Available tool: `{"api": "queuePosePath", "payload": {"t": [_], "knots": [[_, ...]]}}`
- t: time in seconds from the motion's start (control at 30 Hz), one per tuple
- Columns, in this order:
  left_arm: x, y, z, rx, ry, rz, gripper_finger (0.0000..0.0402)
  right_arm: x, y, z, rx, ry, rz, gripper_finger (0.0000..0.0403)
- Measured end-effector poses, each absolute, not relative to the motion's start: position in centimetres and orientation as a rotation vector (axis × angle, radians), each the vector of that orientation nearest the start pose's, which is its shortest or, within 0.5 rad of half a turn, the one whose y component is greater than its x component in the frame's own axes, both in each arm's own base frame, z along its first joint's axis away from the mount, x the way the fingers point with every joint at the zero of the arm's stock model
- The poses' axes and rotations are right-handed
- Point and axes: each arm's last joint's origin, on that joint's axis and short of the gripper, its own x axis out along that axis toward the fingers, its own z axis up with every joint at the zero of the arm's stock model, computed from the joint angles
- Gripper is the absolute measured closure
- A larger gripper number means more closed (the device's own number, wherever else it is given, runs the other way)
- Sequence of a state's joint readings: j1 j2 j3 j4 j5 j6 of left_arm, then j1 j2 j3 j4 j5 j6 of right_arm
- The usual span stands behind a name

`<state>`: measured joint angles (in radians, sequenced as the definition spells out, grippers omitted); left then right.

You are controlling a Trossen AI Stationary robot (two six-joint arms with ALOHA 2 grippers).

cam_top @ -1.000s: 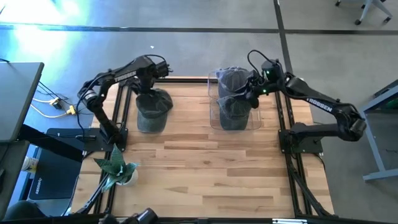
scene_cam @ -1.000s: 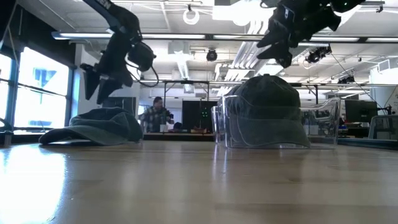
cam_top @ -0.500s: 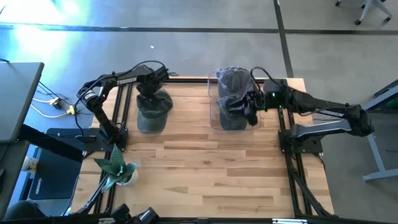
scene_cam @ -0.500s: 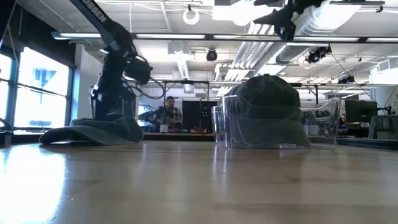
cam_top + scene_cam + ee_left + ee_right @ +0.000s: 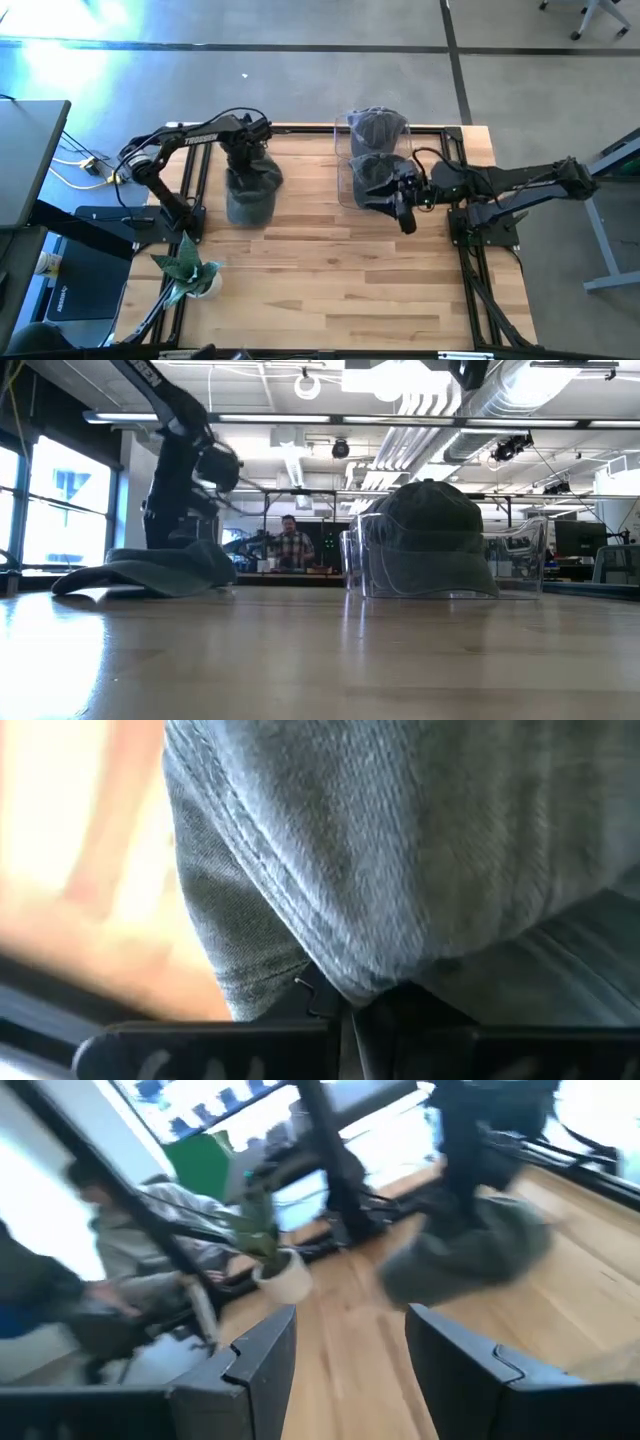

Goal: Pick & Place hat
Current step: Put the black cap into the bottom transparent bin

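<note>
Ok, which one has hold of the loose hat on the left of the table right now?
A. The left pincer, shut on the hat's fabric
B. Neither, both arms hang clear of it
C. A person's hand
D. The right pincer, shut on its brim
A: the left pincer is shut on the fabric of the loose hat, while the right pincer is open beside the clear bin, holding nothing.

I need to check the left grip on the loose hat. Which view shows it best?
The left wrist view: the left gripper is shut, pinching a fold of the hat. High view shows the gripper over the hat's far end; low view shows the arm down on the hat; right wrist view only blurs.
</note>
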<state>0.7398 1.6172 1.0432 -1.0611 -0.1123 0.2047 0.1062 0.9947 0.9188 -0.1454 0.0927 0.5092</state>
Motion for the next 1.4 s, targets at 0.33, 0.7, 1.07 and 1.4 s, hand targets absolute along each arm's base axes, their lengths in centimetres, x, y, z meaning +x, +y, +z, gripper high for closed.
{"api": "queuePosePath", "payload": {"t": [0.33, 0.7, 1.07, 1.4], "knots": [[21.6, 11.0, 26.9, -0.511, 1.298, 0.042, 0.0400, 21.6, 2.6, 33.9, 0.506, 0.280, -0.055, 0.0219], [25.4, 4.4, 31.6, -0.969, 1.109, -0.351, 0.0401, 21.3, 2.5, 32.9, 0.488, 0.392, -0.083, 0.0219], [34.2, -0.3, 26.6, -0.870, 1.031, -0.627, 0.0401, 21.1, 2.7, 32.5, 0.587, 0.444, -0.062, 0.0219], [34.7, -0.4, 23.4, -0.643, 1.048, -0.765, 0.0392, 20.9, 3.8, 32.4, 0.681, 0.477, -0.025, 0.0219]]}}
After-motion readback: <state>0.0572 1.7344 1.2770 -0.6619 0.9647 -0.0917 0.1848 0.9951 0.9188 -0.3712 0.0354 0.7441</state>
